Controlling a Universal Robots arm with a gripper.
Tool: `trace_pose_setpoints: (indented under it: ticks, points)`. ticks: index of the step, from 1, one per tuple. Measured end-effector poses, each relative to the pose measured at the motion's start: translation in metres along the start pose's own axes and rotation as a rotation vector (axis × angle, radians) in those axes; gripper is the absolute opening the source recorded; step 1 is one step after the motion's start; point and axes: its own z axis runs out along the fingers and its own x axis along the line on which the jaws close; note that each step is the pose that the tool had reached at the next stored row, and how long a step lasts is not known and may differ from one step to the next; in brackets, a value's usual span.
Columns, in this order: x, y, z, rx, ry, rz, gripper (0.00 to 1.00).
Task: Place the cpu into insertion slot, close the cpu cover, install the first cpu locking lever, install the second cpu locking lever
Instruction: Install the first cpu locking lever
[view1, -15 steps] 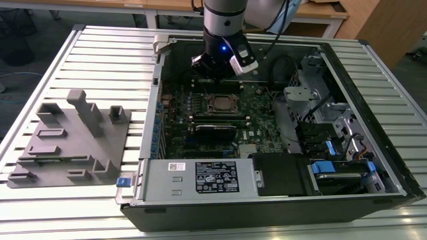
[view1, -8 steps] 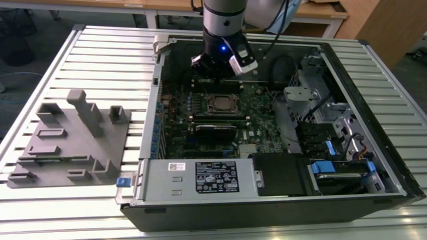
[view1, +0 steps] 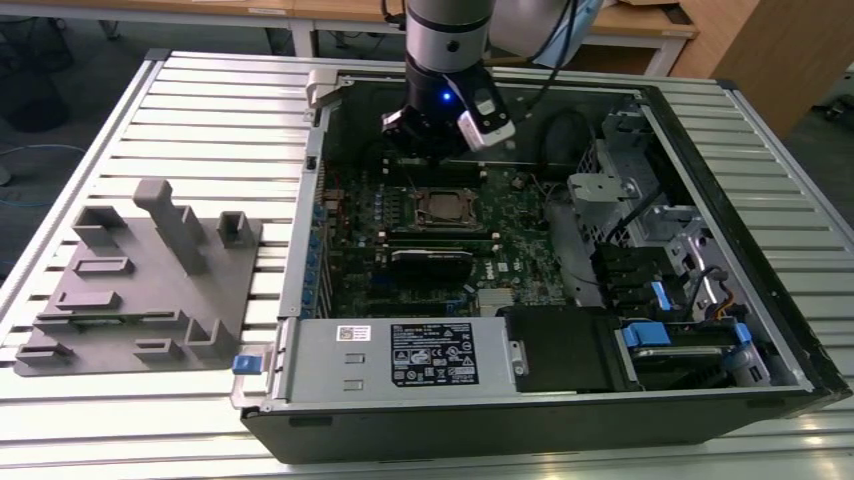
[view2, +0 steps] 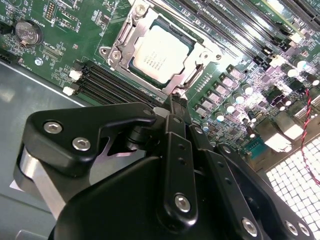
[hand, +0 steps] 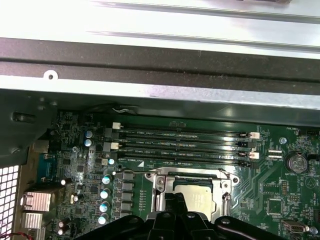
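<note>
Slatted metal surface (view1: 200, 120) carries an open computer case (view1: 561, 430); the gripper (view1: 424, 140) hangs over the insertion slot (view1: 445, 207). In the second wrist view, the cpu (view2: 160, 52) lies in the slot under the cpu cover (view2: 118, 50), with the fingers (view2: 174, 120) closed together just beside. The first wrist view shows the same cpu (hand: 199, 200).

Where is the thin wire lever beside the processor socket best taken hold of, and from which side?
Probably take the lever at its bent free end, coming from above. That end curves out past the metal frame, while the rest of the wire lies close along it.
</note>
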Motion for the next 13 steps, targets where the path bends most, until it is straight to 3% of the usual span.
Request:
trace_pose_setpoints:
  ticks: [7,13]
  points:
    - [0.0092,0.0005,0.0003,-0.0001,-0.0001,0.000,0.10]
    - [0.0098,0.0005,0.0002,0.0001,0.0000,0.000,0.10]
